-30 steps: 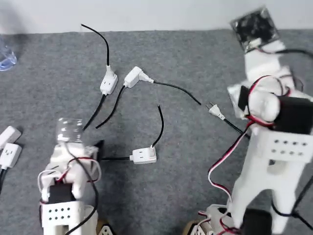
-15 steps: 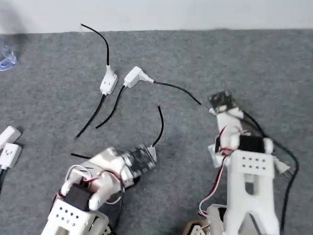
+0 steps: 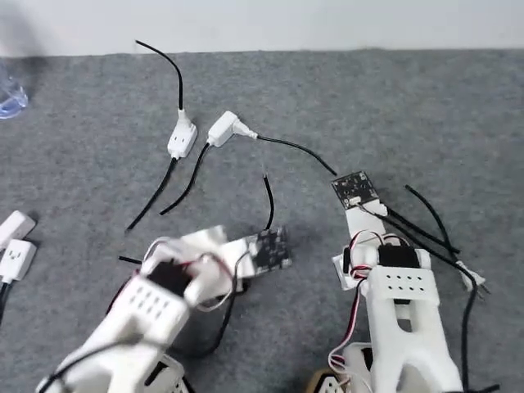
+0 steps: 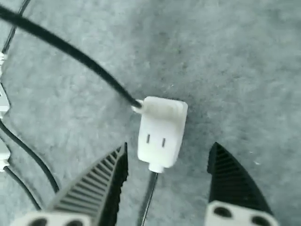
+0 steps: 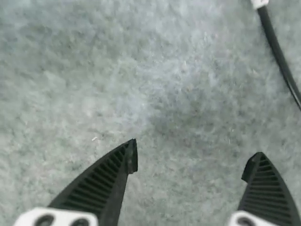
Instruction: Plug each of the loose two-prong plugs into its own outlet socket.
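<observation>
A white outlet socket (image 4: 162,134) with two slots lies flat on the grey carpet, a black cord (image 4: 70,49) leaving its far end. My left gripper (image 4: 169,151) hangs open just above it, one finger on each side, touching nothing. In the high view the left arm (image 3: 164,295) leans right, its wrist covering that socket. My right gripper (image 5: 194,151) stands open over bare carpet, with a black cable (image 5: 278,52) off to one side. A loose two-prong plug (image 3: 472,278) lies right of the right arm (image 3: 397,286).
At the back left a white socket (image 3: 182,135) and a white angled plug (image 3: 225,128) lie side by side with black cords. Two more white outlets (image 3: 15,246) sit at the left edge. A clear plastic item (image 3: 10,94) is at the far left.
The left arm swung right over the front socket. The right arm folded down and back toward the front. The loose plug shifted from mid-right to the front right.
</observation>
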`<control>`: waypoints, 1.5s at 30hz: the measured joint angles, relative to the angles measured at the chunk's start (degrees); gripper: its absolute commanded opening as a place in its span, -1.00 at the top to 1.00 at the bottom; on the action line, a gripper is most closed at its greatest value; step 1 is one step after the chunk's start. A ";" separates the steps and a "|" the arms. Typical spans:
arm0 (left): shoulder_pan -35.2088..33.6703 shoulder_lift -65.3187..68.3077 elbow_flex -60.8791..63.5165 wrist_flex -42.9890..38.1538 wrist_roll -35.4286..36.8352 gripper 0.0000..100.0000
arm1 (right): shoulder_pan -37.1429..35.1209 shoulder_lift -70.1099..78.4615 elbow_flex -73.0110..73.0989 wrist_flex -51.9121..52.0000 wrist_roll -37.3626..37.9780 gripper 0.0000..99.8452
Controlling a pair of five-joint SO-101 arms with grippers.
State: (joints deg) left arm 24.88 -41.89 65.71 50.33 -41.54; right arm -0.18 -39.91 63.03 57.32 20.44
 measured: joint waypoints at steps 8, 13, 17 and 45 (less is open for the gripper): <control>-0.35 23.03 -10.73 -1.32 -6.07 0.48 | 0.00 0.00 1.76 -2.90 0.53 0.30; -0.26 31.03 -14.95 -3.69 -5.98 0.49 | 0.00 0.00 2.37 -4.04 1.76 0.30; 0.97 36.48 -19.25 -1.41 -9.23 0.70 | 0.00 0.00 2.37 -4.22 1.93 0.30; -18.90 52.31 -64.97 0.79 2.55 0.98 | 4.57 -0.35 5.45 -12.57 1.93 0.30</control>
State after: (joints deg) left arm 5.98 10.42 0.75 51.12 -38.99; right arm 4.40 -40.26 68.48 44.75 22.37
